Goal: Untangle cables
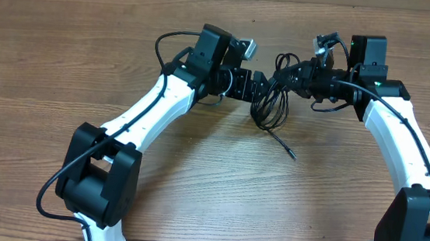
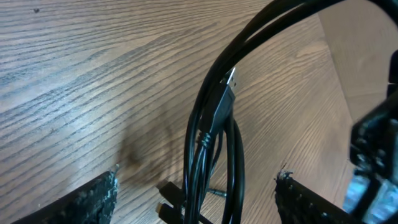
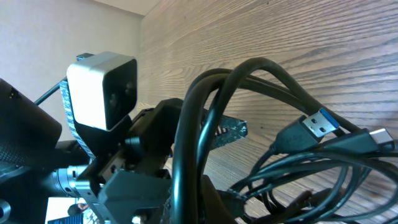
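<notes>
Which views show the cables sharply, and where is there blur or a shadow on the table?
Overhead: even light, cables sharp, shadows soft. Left wrist: the silver-tipped plug is in focus, a faint shadow lies on the table to its lower left, the right edge is blurred. Right wrist: the near loops look soft, the blue plug clearer.

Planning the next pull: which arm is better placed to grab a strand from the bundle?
Probably left. The left gripper is open with the cables hanging between its jaws; the right gripper is shut on the cables, holding them up.
</notes>
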{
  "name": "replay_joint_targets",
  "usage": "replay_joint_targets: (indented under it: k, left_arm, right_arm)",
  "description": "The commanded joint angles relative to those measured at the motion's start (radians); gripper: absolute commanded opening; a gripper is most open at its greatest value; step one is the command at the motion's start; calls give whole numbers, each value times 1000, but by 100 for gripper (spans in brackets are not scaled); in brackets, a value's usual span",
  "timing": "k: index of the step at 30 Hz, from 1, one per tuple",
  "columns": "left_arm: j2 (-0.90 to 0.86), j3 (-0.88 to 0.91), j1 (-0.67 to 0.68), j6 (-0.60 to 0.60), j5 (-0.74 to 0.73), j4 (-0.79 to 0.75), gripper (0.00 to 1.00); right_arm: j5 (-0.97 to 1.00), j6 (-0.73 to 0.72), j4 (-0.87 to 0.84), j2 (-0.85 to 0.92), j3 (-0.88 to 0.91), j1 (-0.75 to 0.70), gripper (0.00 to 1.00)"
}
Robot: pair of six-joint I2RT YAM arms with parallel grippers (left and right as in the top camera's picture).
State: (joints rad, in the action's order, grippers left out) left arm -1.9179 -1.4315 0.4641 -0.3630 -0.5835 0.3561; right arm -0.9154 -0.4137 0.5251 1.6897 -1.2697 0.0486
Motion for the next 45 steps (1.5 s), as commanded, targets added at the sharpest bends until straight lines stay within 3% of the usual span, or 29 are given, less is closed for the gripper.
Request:
replay_joint_targets:
  k: [1,7,9,10,16,20,23,29,34,41,45]
  left_arm:
    - [-42,-3,19,-4,34,2,73]
    - [-114,-3,26,-3,12,40,24]
    - [-130,-3,26,-2,14,60,8]
    - [-133,-3,26,5,15,64,4]
    - [-135,-3,21,49,63,93,4]
    - [-135,-3,13,59,122,136,4]
    - [-132,-4,-16,127,124,166,4]
    - [-112,-4,-122,127,122,202,4]
    - [-43,-4,-236,113,33,209,4]
    - [91,-4,-274,132,43,216,4]
    - [166,-4,-274,132,63,215,4]
  right_arm:
    - [-74,23,-13,-13,-15,2,4]
    - [-215,8,-91,-13,-16,-12,4]
    - [-311,-58,-167,-13,-16,-29,4]
    - [-359,-103,-221,-13,-16,-40,4]
    - [-486,-445,-618,-13,-16,-138,4]
    - [-484,-536,-791,-13,-15,-200,4]
    - [-465,-555,-813,-13,-15,-268,4]
    - [-439,-769,-742,-12,-14,-377,4]
    - [-359,-636,-693,-10,-13,-452,4]
    - [-323,-267,-415,-10,-13,-399,32]
    - [-224,-113,-216,-10,-13,-341,43]
